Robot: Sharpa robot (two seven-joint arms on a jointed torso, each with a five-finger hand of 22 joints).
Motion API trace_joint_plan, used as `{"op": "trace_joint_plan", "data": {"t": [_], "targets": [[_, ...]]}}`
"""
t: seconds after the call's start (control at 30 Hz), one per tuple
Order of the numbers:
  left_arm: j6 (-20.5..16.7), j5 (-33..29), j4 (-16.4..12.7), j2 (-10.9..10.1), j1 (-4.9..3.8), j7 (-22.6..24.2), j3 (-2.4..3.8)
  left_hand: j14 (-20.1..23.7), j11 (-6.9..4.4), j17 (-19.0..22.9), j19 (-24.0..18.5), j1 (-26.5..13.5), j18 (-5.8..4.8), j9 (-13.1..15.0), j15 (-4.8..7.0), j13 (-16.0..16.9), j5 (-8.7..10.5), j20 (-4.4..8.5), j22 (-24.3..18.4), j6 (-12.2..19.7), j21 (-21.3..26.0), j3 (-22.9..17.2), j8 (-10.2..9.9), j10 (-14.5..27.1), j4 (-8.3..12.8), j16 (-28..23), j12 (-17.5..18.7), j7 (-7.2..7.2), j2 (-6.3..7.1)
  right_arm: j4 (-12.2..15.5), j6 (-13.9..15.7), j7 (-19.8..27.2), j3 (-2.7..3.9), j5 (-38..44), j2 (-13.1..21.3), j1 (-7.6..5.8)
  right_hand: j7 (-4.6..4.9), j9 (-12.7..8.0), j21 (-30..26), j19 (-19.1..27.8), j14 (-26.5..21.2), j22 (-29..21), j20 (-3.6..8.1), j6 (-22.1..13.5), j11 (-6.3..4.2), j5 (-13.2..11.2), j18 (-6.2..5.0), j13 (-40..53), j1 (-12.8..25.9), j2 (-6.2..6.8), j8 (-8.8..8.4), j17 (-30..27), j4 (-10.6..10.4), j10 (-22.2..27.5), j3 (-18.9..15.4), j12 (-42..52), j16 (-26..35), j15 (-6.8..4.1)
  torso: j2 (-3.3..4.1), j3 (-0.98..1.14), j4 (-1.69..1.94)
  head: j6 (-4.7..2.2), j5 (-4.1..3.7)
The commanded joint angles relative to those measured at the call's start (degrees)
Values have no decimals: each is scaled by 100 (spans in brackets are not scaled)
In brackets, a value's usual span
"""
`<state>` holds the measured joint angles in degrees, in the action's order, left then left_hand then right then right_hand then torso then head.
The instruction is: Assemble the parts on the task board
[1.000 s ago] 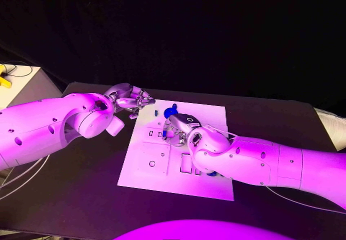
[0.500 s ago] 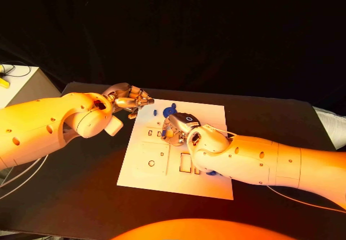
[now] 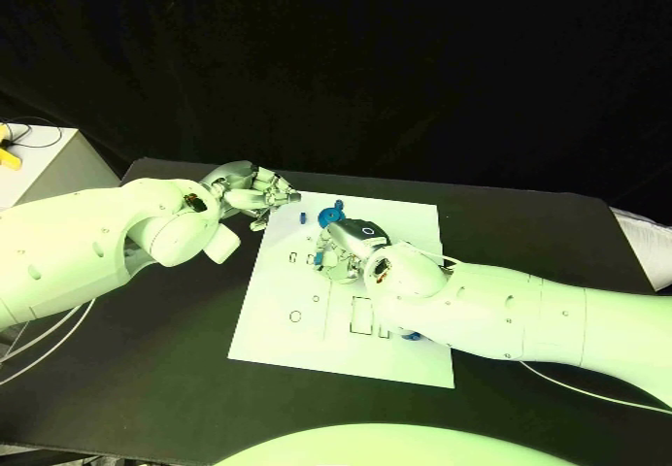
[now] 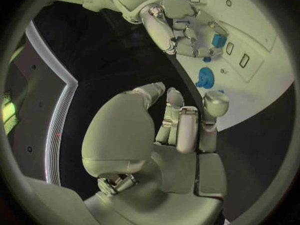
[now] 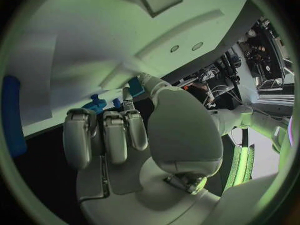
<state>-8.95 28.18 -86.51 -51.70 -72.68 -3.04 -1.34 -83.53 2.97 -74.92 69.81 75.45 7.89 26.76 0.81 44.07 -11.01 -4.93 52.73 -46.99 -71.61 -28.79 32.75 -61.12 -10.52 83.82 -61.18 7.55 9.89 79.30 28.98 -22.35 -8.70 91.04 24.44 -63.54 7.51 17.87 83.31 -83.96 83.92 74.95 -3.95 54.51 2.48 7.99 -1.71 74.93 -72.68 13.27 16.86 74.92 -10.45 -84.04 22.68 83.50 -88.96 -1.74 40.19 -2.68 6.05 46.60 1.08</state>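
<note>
Two bulky white arms with smooth rounded shells are seen, each dotted with small dark screw holes. The left hand (image 3: 252,191) and right hand (image 3: 346,250) are built of silver metal segments with pale rounded fingertip pads (image 4: 215,103). A dark round cap is set at the right wrist. Thin pale cables trail beneath both arms.

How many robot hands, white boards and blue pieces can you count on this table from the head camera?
Robot hands: 2, the left hand and the right hand
White board: 1
Blue pieces: 4 showing, two by the board's far edge, one in the right hand's fingers, one peeking from under the right arm; the arm may hide more
Total: 7
</note>
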Motion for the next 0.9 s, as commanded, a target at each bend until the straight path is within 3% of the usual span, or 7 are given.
{"op": "trace_joint_plan", "data": {"t": [0.03,0.2,0.27,0.47,0.67,0.77,0.9], "targets": [[130,10,-4,17,-6,-9,3,-34,7,-160,45,-15,-50,9,-12,-29,-19,3,4,66,-15,-30,24,68,-17,23,34,8,-5,1,55,51,-3,65,-2,5,34,-36,-46,-307,533,944,-61,-139,60,0,-9,837,46,46,-67,1208,-34,36,-123,-125,26,57,-1,-1,-6,0,3],[161,18,2,22,-6,-24,2,-34,7,-160,45,-15,-50,9,-12,-29,-19,3,4,66,-15,-30,24,68,-17,23,34,8,-5,27,181,97,-6,11,19,4,173,-159,-172,-261,510,861,-160,-571,184,120,-35,454,-138,-42,-335,1129,-182,383,-724,-537,67,162,2,6,-7,-6,7],[171,25,6,25,-6,-28,2,-44,10,-182,50,-15,-52,10,-14,-24,-17,1,15,77,-22,-31,23,70,-20,33,29,13,-3,57,245,110,-6,3,37,4,222,-209,-224,-246,503,830,-206,-677,236,167,-47,352,-378,-178,-467,1102,-428,457,-1363,-609,82,209,2,6,-6,-9,5],[241,120,35,37,-4,-26,0,-116,46,-327,58,-196,-58,31,-49,283,5,-29,48,146,-54,103,46,-153,-172,112,-273,47,81,368,497,76,-6,19,212,-13,322,-320,-367,-198,487,741,-264,-894,319,332,-76,104,-535,-163,-738,1047,-658,656,-2343,-790,112,275,-9,9,-29,-34,49],[262,474,141,135,-3,-116,-2,-296,37,-681,184,-264,-92,52,-44,798,-7,-30,256,186,-185,206,84,-558,-324,288,-720,39,56,878,781,386,28,-179,629,-136,314,-329,-361,-206,478,750,-274,-813,315,484,-75,106,-570,-243,-737,1013,-652,632,-2351,-755,131,277,-31,32,-84,-83,21],[249,780,200,224,-2,-301,-6,-390,-11,-864,311,-209,-125,76,-7,1240,-124,-9,443,145,-300,146,144,-897,-387,370,-1052,-16,-58,1040,833,959,42,-664,932,-257,203,-274,-448,-179,469,694,-217,-447,217,540,-96,82,-905,-577,-530,980,-590,640,-1988,-741,151,199,-66,42,-105,-103,13],[417,1145,239,319,-1,-691,-11,-393,-67,-846,313,-191,-122,102,43,1353,-159,37,420,112,-301,-367,228,-949,-384,359,-1143,-64,51,1166,727,1696,54,-1470,1341,-443,171,-270,-495,-167,453,668,-166,-346,175,704,-104,-63,-1266,-648,-424,923,-533,799,-1610,-873,185,155,-97,57,-142,-93,84]]}}
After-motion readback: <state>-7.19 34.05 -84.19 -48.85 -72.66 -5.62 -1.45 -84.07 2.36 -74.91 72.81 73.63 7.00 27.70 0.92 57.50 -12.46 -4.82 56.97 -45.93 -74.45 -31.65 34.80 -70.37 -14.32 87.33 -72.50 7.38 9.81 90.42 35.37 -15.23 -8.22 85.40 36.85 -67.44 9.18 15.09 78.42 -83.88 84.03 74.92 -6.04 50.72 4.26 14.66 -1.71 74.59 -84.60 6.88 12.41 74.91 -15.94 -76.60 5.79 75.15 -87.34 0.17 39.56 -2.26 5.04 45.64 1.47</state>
